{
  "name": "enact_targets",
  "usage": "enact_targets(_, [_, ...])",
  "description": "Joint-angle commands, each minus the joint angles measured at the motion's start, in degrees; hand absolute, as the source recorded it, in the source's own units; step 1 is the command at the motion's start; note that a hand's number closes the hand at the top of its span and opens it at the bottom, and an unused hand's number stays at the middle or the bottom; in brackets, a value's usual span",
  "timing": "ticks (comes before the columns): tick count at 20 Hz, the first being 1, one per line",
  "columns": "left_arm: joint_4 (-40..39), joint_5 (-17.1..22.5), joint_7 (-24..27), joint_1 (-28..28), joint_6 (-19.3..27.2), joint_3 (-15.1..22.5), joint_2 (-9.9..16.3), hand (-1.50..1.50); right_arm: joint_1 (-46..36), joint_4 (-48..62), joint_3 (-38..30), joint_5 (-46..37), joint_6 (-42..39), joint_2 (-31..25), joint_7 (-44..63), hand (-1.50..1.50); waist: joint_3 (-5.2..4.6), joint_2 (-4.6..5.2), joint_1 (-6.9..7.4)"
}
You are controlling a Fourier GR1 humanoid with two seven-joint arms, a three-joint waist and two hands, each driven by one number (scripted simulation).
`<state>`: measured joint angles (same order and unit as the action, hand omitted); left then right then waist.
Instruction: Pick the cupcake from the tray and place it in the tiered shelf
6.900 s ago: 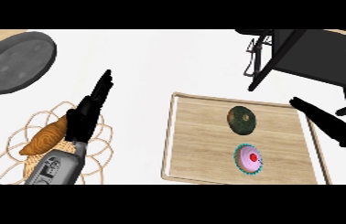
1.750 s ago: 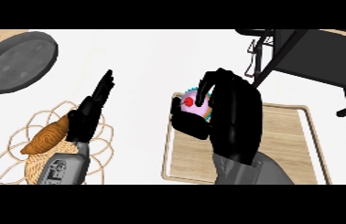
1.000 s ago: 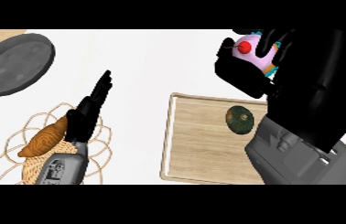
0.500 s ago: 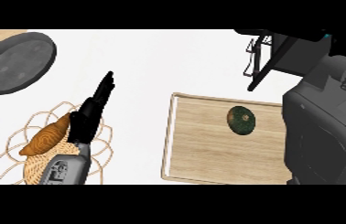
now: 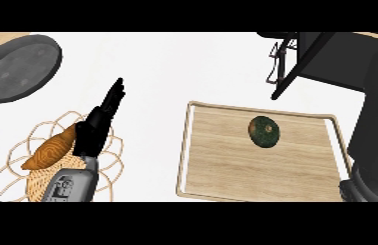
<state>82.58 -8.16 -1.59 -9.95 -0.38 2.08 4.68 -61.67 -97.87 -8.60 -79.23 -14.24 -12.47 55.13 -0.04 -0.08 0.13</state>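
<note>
White countertop fills most of my head view. At about 4 o'clock sits the wooden tray (image 5: 221, 169), pale w/ a raised rim, and the only thing I see on it is a dark green round item (image 5: 263, 131) w/ a small hole at center, lying in the tray's upper half. At about 1 o'clock, up in the corner, is the black tiered shelf (image 5: 336, 59); one thin black leg slants down toward the tray's top edge w/o touching it. Cupcake: can't find it anywhere, not on the tray, and whether it's in the shelf I can't tell. Right arm shows only as a dark mass along the 3 o'clock edge; right hand isn't visible, so no call on its fingers. Left hand (image 5: 100, 124) is at about 8 o'clock, fingers straight and pointing up, holding nothing, resting. Under that wrist is a woven wicker mat (image 5: 44, 181) w/ a brown croissant-like pastry (image 5: 50, 150) on it. At 10 o'clock, a grey round plate (image 5: 22, 66) is cut off by the frame edge.
</note>
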Motion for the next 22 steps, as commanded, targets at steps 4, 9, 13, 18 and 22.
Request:
enact_targets(4, [3.67, 0.34, -0.96, 1.81, -0.66, -0.35, 0.59, 0.0, -0.16, 7.14, -1.41, -0.41, 3.06, -4.25, -2.28, 1.5, 0.02, 0.04, 0.24])
enact_targets(9, [2.49, 0.06, -2.25, -0.21, -0.14, 0.41, -0.95, 0.0, 2.51, 15.02, 0.65, -3.3, 9.68, -7.13, -7.66, 1.5, 0.02, 0.19, 0.57])
enact_targets(13, [2.45, -0.44, -0.87, 1.16, -0.17, -0.07, -0.18, 0.0, 5.99, 16.98, -2.82, 1.4, 16.28, -9.96, -14.95, 1.5, 0.04, 0.12, 0.3])
enact_targets(18, [0.94, -1.22, 0.73, 0.6, 0.39, -0.12, -0.23, 0.0, 2.52, 18.76, -8.54, 6.87, 28.43, -6.4, -13.8, 1.5, 0.13, 0.38, 0.96])
enact_targets(22, [2.64, -0.5, -0.57, 1.67, -0.4, 0.72, -1.02, 0.0, 6.35, 25.95, -11.56, 12.0, 38.25, -7.97, -21.8, 1.5, 0.09, 0.34, 0.84])
